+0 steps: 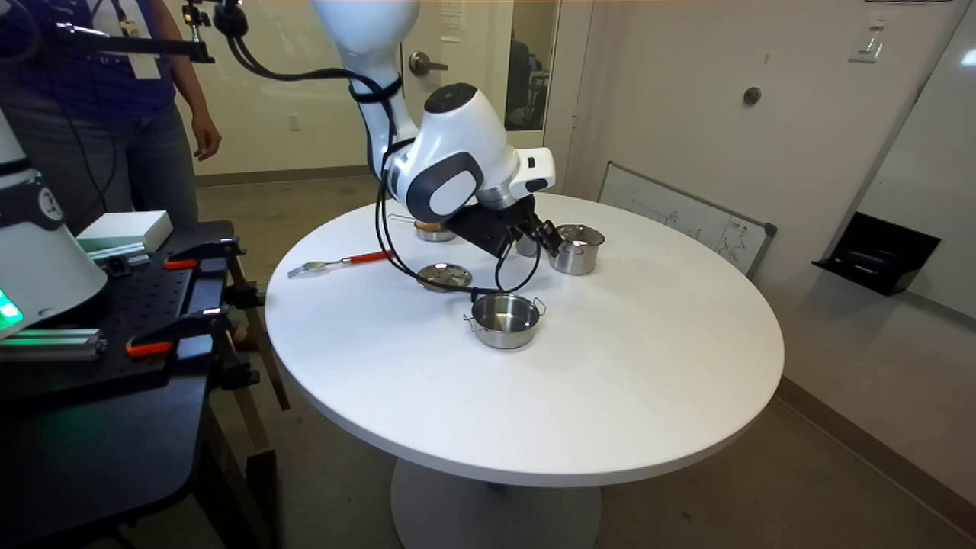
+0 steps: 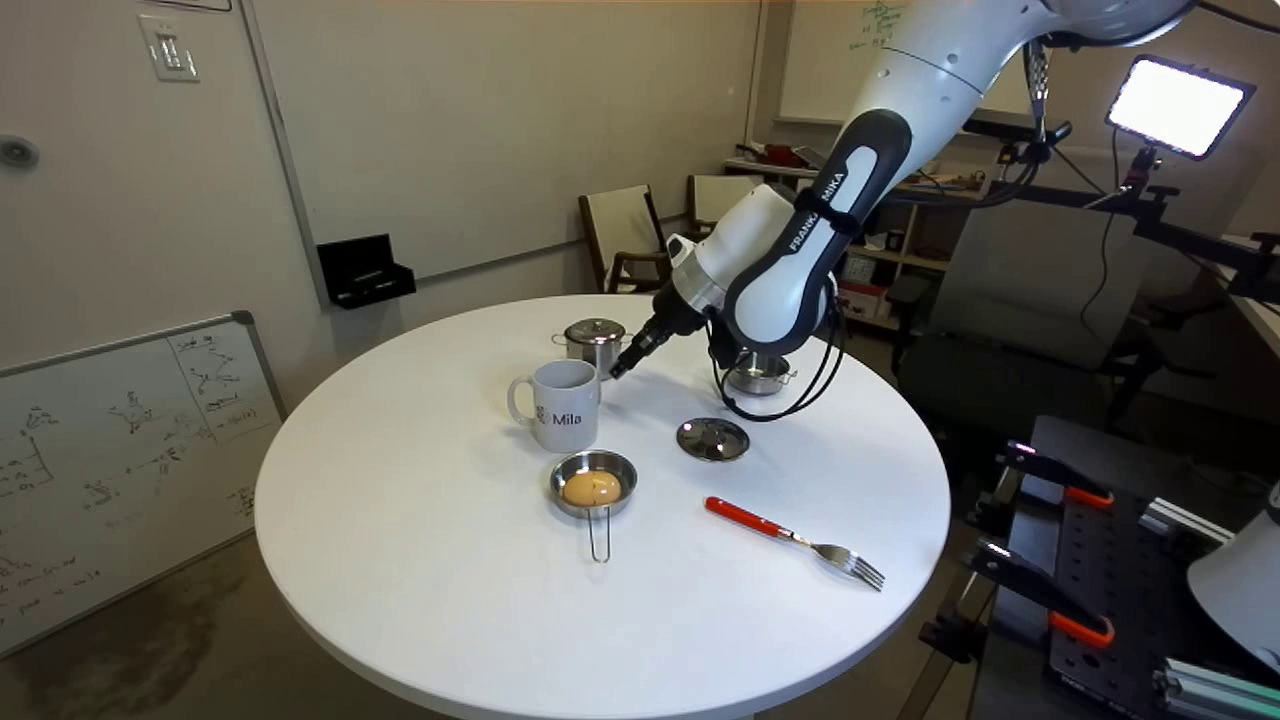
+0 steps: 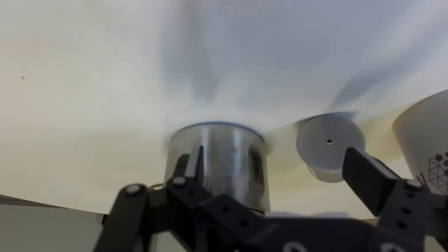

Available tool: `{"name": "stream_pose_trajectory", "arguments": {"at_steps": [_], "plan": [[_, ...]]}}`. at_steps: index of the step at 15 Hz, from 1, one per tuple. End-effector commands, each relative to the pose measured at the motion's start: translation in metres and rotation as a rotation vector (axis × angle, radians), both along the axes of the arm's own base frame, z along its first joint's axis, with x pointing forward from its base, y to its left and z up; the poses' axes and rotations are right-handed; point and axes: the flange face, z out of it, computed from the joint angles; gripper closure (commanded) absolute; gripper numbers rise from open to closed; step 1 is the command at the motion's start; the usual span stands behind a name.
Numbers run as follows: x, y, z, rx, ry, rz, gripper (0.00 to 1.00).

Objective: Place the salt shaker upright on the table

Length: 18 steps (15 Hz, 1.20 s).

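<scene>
In the wrist view the salt shaker is a small whitish cylinder. It appears to lie on its side, with a round end with a small hole facing the camera. It is between the steel pot and the white mug. My gripper is open and empty. The shaker shows between the fingers, near the right-hand one, which covers its lower corner. In both exterior views the gripper is low beside the lidded pot. The shaker is not clearly visible in either exterior view. The white round table carries everything.
A lidded steel pot stands left of the shaker in the wrist view. The white mug stands close to the gripper. An open steel pot, a loose lid, a small pan with an egg and a red-handled fork lie around.
</scene>
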Motion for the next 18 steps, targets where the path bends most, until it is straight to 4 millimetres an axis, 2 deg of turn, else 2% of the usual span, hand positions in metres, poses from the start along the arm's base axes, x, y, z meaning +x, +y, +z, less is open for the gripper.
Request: {"name": "stream_pose_trajectory", "arguments": {"at_steps": [1, 6, 8, 11, 14, 18], "plan": [[-0.003, -0.003, 0.018, 0.103, -0.021, -0.041, 0.0], [-0.018, -0.003, 0.053, 0.239, -0.016, -0.136, 0.0], [-0.016, -0.007, 0.072, 0.269, -0.041, -0.156, 0.0], [-0.003, -0.023, 0.114, 0.306, -0.115, -0.2, 0.0], [0.011, -0.05, 0.155, 0.337, -0.161, -0.355, 0.0], [0.034, -0.091, 0.214, 0.267, -0.277, -0.493, 0.0]]}}
